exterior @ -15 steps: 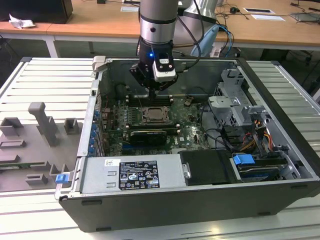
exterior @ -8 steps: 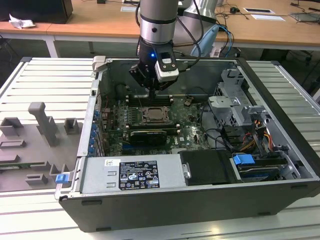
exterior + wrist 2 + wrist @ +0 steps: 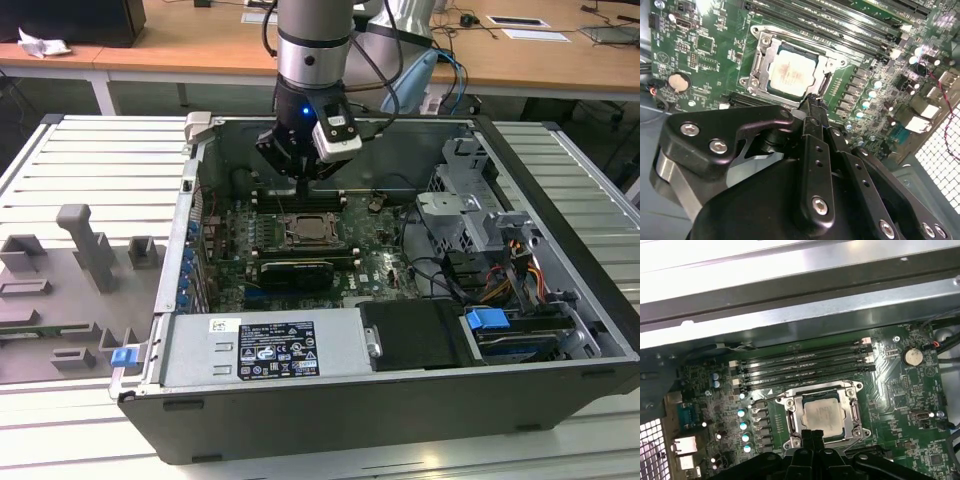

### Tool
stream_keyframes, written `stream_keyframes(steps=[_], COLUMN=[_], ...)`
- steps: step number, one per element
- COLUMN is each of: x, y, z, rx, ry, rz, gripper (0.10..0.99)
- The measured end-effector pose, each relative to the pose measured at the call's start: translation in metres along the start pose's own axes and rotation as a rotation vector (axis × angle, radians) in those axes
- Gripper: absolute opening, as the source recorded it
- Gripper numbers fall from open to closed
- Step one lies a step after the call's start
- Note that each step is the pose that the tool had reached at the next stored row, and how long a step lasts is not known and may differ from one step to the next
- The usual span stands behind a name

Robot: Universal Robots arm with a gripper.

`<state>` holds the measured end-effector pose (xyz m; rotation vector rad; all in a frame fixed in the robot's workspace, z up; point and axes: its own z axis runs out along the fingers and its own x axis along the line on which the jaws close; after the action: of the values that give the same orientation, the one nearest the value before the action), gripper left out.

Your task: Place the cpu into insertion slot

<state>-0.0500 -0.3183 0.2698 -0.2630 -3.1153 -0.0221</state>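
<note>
Cpu [image 3: 823,415] in insertion slot [image 3: 793,416]; memory slots [image 3: 805,364] beside.

The cpu [image 3: 789,74] had a matt silver-grey metal top, slightly smudged. The insertion slot [image 3: 759,60] frame was bare shiny metal. The circuit board [image 3: 910,385] was glossy green. The end effector [image 3: 812,100] was matt black with bright steel screws. The case [image 3: 300,420] was dark grey painted metal; the worktop [image 3: 90,150] was ribbed pale metal.

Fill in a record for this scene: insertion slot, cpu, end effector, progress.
insertion slot: on the green board, beside the long memory slots
cpu: lying flat inside the slot, metal top up
end effector: shut, holding nothing, near the slot's edge
progress: cpu already in the slot
</note>
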Motion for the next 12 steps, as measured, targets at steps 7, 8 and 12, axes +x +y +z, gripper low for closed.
stream_keyframes(steps=[7,8,12], x=[0.0104,0.0109,0.0130], y=[-0.0018,-0.0019,-0.0023], z=[0.0002,0.0001,0.0002], rx=[0.000,0.000,0.000], ry=[-0.0009,-0.0009,-0.0007], rz=[-0.017,-0.019,-0.035], gripper=[0.106,0.106,0.106])
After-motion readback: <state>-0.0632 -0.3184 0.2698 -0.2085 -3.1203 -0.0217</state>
